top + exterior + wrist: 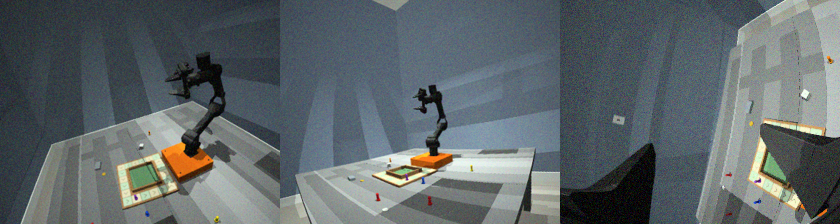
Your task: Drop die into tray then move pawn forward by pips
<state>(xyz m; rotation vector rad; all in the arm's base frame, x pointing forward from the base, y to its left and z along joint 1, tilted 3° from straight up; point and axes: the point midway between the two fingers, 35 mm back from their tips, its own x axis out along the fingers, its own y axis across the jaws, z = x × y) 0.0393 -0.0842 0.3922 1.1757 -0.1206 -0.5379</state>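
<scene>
White die point(141, 145) point(388, 165) point(805, 94), top view: it lies on the table beyond the board point(123, 203) point(399, 185) point(751, 179), outside the dice tray point(133, 190) point(403, 176) point(764, 174), whose green floor bears no die. The purple pawn point(136, 197) point(406, 177) point(758, 180) stands on the board's near row, toward the left. The claw point(171, 86) point(414, 102) point(709, 140) is raised high above the table, fingers spread, nothing between them. Exterior view: the die rests at the far left of the board, near the orange pawn point(149, 133) point(390, 160) point(830, 60); the arm touches none of the pieces. Wrist view: the open fingers frame no object. Judged from this state, the pick-up, the drop, the count, the pawn's advance and the final withdrawal all remain to be done; no step appears complete.
</scene>
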